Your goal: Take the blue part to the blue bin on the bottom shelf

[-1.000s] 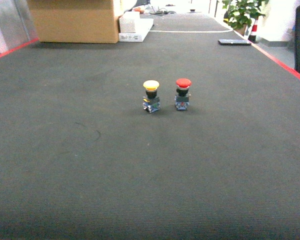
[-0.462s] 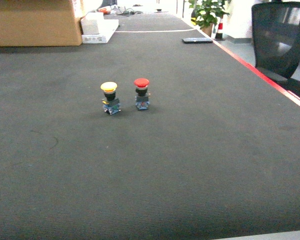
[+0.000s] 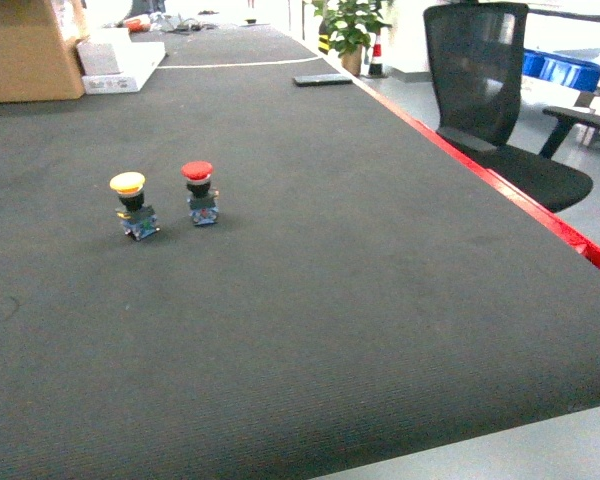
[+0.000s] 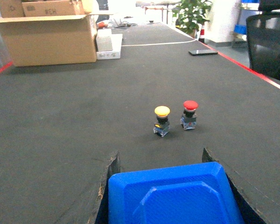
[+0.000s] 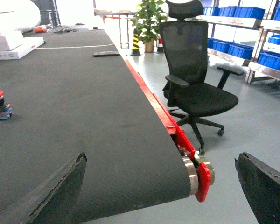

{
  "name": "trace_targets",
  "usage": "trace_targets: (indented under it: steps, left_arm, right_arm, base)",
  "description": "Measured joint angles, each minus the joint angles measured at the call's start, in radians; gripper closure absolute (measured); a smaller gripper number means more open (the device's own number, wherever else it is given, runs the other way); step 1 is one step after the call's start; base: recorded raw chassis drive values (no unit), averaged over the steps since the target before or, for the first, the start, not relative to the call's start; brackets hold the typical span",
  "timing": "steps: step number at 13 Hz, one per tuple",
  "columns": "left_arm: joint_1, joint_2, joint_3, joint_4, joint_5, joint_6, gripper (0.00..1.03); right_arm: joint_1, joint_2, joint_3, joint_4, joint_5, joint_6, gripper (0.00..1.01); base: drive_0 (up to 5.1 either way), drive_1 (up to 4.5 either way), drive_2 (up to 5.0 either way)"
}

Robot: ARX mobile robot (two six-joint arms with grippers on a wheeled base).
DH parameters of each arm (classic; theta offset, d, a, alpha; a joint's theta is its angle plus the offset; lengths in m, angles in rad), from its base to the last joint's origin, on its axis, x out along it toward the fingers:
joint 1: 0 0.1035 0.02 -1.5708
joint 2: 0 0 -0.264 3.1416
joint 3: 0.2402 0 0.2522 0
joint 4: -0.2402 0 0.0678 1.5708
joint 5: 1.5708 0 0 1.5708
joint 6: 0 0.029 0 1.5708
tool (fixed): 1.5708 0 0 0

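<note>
Head view: a long dark ribbed belt surface (image 3: 330,300) with a red edge strip fills the frame. On it stand a yellow-capped push-button switch (image 3: 133,207) and, just beside it to the right, a red-capped push-button switch (image 3: 199,192), both upright, not touching. Behind the yellow switch, at the far left, sit a brown cardboard box (image 3: 25,50) and a flat white carton (image 3: 120,65); the box's contents are hidden. Right of the belt stands a black mesh office chair (image 3: 500,110). Neither arm shows here.

Left wrist view: the left gripper (image 4: 170,186) is clenched on the blue plastic part (image 4: 170,196), which sits between its dark fingers (image 4: 109,179), nearer the camera than the two switches. The cardboard box stands open-flapped; smaller cardboard boxes are visible inside.

Right wrist view: the right gripper (image 5: 163,186) is spread wide, holding nothing, over the belt's red edge. Beyond the chair, blue plastic bins (image 5: 233,11) line steel shelving (image 5: 270,70); their contents cannot be told.
</note>
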Motion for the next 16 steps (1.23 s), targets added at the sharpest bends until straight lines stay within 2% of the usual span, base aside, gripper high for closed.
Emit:
trace_targets:
  steps: [16]
  left_arm:
    - [0.000,0.000,0.000,0.000,0.000,0.000,0.58]
  right_arm:
    - [0.000,0.000,0.000,0.000,0.000,0.000,0.03]
  base:
    - [-1.6,-1.62,-1.6]
